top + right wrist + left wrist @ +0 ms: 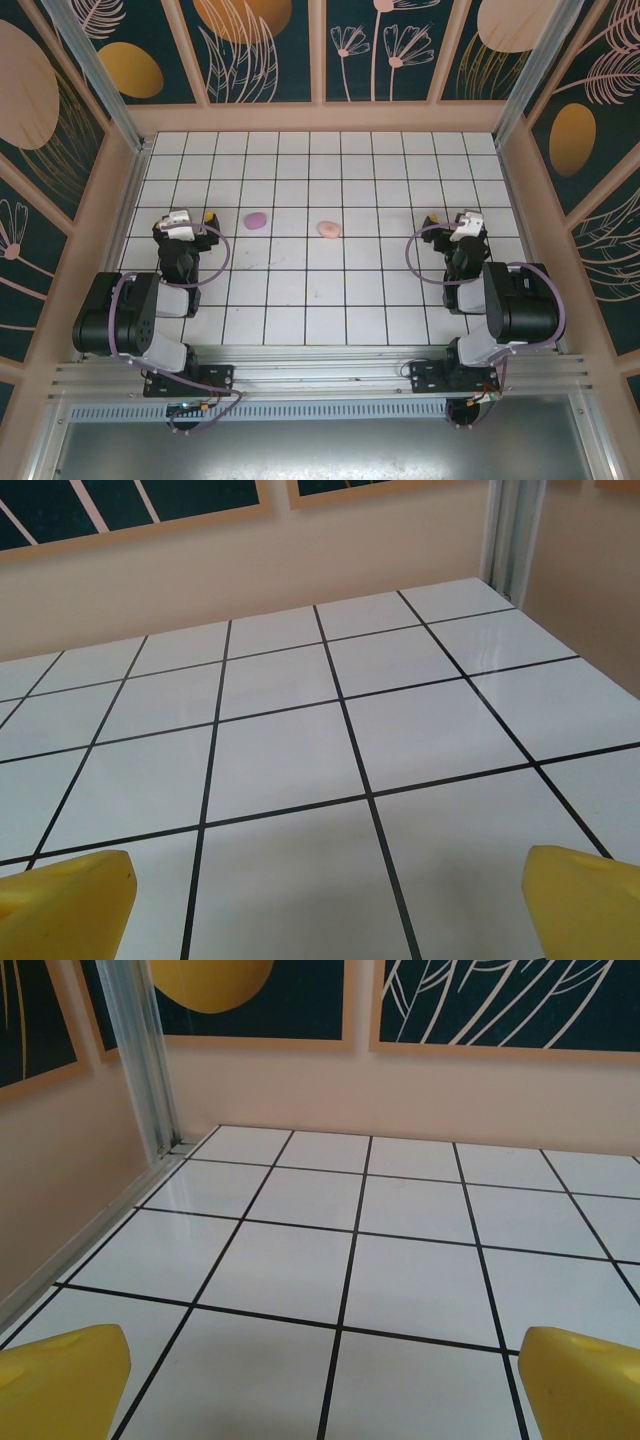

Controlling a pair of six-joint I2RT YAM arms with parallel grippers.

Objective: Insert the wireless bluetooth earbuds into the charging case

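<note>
White glossy tiles ruled with black grid lines form the surface (350,300), which is enclosed by peach-coloured walls (330,117) carrying dark floral panels. Two small oval pebble-like charging cases lie on it. The pale pink case (329,229) is taken as the landmark. It sits near the middle of the surface. The lilac-purple case (255,220) lies to its left, well apart from it and slightly farther from the arm bases. Both cases read as smooth rounded bodies. Whether either lid is open, and what either case holds, is too small to tell. The earbuds cannot be made out as separate items on the tiles around the pink case. The left fingers (60,1380) are yellow-tipped and hover well to the left of the pink case, beyond the lilac one. They are spread wide with nothing between them. The right fingers (585,900) hover well to the right of the pink case, equally wide apart and holding nothing. Each wrist camera looks over bare tile toward the far wall. Judged from this layout, the task is at its starting step and no grasp has been made. The next move probably calls for one arm to travel toward the pink case or the lilac case, steady it, and expose its compartments before any earbud can be seated.
</note>
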